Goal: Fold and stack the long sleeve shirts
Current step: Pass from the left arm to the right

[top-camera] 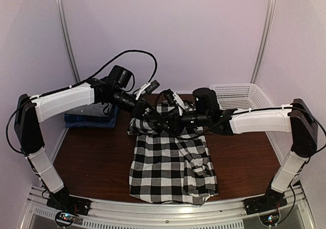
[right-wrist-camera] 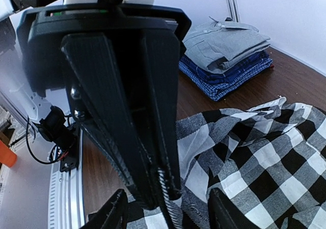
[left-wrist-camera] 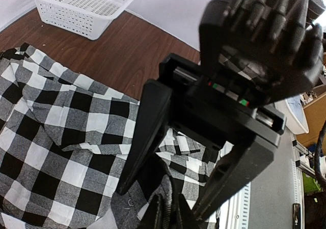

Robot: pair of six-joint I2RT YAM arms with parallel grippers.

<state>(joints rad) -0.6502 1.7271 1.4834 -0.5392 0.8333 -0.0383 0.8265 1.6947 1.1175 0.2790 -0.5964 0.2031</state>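
Note:
The black-and-white plaid shirt (top-camera: 170,163) lies spread on the brown table, its upper part bunched and lifted where both grippers meet. My left gripper is shut on a raised edge of this plaid shirt (right-wrist-camera: 265,152). My right gripper is open around that same spot, its fingers (left-wrist-camera: 145,132) standing on either side of the pinched fold. In the top view the left gripper (top-camera: 155,118) and right gripper (top-camera: 172,121) almost touch. A folded light grey shirt (right-wrist-camera: 226,43) lies on folded blue shirts (right-wrist-camera: 232,74) in a stack (top-camera: 90,116) at the back left.
A white mesh basket (top-camera: 239,94) stands at the back right corner, also visible in the left wrist view as the basket (left-wrist-camera: 84,7). Bare brown tabletop (top-camera: 86,158) shows on both sides of the plaid shirt. An aluminium rail (top-camera: 163,216) runs along the near edge.

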